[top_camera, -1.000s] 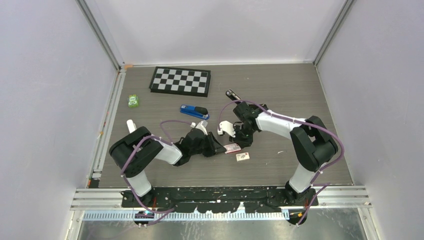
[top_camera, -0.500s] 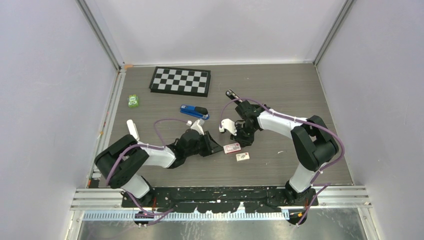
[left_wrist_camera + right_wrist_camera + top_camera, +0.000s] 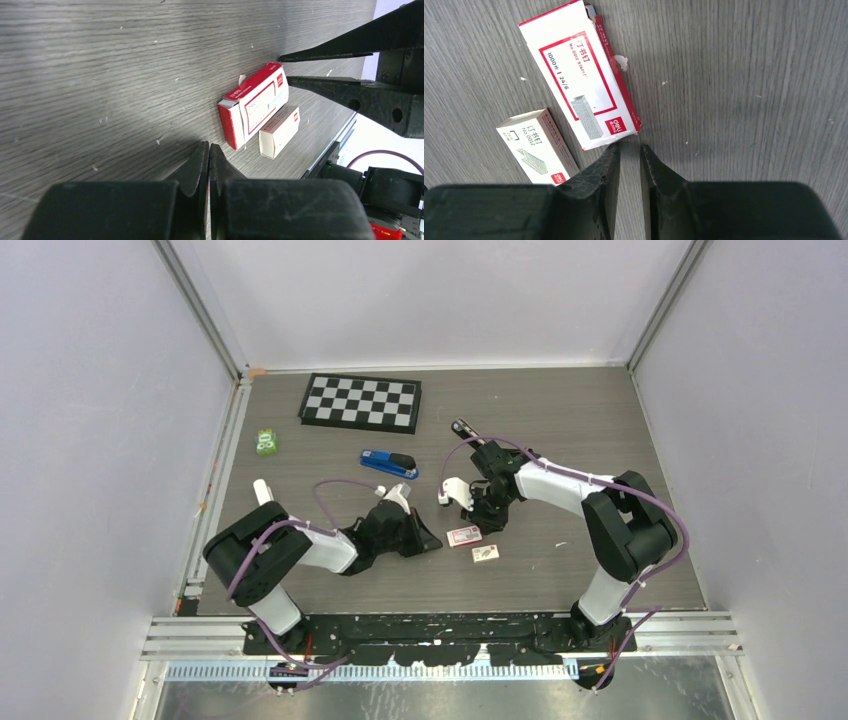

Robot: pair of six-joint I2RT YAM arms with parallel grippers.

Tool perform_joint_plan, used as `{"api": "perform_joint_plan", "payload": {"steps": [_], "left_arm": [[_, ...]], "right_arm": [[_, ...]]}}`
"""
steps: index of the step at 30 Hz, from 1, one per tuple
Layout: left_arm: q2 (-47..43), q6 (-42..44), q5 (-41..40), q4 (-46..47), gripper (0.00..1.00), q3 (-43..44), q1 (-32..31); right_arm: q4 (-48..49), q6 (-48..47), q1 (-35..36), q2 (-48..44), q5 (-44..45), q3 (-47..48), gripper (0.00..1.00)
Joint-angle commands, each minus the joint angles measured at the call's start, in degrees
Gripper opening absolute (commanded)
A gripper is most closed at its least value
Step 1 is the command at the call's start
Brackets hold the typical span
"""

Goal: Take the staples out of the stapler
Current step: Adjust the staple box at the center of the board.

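Item one, far left of the table (image 3: 600, 410): a small green object (image 3: 266, 442), lying alone near the edge.

Item two: a black-and-white checkerboard (image 3: 362, 401), flat at the back.

Item three: the stapler (image 3: 389, 464), blue with a black end, lying just in front of the checkerboard and close behind the left gripper. We cannot tell from this height whether it is open.

Item four: the left gripper (image 3: 208, 147), low over the table in front of the stapler. We see its fingers pressed together, with nothing between them.

Item five: a red-and-white staple box (image 3: 583, 75), flat on the wood beyond the left fingertips.

Item six: a smaller white staple box (image 3: 538, 147), just beside the red one and not touching it.

Item seven: a slim black object (image 3: 465, 429), behind the right arm; we cannot identify it.

Item eight: the right gripper (image 3: 629, 148), its fingers narrowly parted with only bare wood between them, the tips close to a corner of the red box.
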Motion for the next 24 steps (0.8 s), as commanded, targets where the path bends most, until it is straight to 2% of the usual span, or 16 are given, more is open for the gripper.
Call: {"api": "perform_joint_plan", "payload": {"steps": [1, 16, 24], "left_arm": [[2.51, 0.49, 1.19, 1.40, 0.00, 2.48, -0.24], [9.00, -1.29, 3.56, 3.60, 0.00, 7.02, -1.47], [7.29, -1.05, 2.16, 3.09, 0.00, 5.52, -1.47]], "right_arm": [[0.23, 0.04, -0.06, -0.46, -1.63, 1.44, 0.26], [-0.12, 0.62, 2.20, 0.04, -2.95, 1.88, 0.26], [0.40, 1.53, 1.51, -0.20, -0.10, 2.42, 0.26]]}}
